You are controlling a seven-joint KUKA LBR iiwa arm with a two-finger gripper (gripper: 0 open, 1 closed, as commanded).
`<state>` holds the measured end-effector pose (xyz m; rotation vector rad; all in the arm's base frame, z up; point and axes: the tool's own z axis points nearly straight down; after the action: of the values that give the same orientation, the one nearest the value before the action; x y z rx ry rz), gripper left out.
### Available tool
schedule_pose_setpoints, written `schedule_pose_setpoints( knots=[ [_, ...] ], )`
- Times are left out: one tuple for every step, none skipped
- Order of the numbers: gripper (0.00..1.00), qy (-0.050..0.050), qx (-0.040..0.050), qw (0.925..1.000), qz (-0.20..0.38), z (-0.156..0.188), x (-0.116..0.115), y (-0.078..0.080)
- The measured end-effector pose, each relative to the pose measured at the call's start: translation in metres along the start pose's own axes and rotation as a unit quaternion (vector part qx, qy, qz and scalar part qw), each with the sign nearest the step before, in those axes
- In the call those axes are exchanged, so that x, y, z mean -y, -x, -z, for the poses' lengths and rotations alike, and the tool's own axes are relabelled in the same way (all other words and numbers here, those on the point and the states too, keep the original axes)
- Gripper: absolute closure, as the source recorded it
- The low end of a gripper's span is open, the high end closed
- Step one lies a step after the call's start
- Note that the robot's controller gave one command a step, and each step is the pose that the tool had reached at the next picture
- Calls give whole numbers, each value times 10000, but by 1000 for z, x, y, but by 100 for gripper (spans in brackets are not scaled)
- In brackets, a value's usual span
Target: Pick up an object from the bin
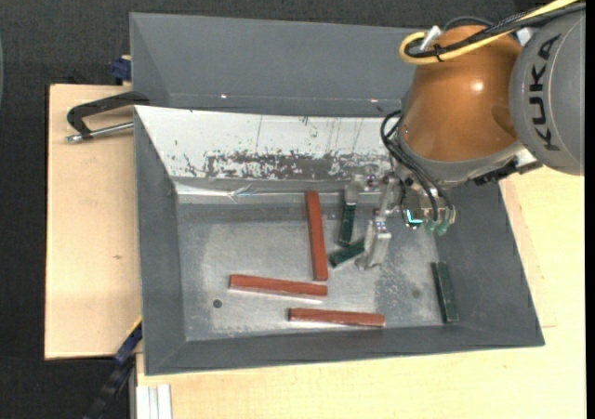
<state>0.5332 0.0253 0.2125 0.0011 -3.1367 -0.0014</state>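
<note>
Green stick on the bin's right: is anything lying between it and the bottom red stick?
No. In the camera view, the bin floor between the green stick and the bottom red stick is bare.

Sticks left of tool, bar right.

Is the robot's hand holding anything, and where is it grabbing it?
Cannot tell. The hand is down at a dark green stick, but no grip shows.
</note>
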Motion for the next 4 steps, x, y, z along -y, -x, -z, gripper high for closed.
schedule_pose_setpoints(
  knots=[
    [0,3,38,10000,-5,4,0,2],
    [0,3,72,10000,-32,-45,26,8],
    [100,3,53,9988,492,-141,29,26],
    [100,4,53,9988,490,-141,29,26]
  ],
)
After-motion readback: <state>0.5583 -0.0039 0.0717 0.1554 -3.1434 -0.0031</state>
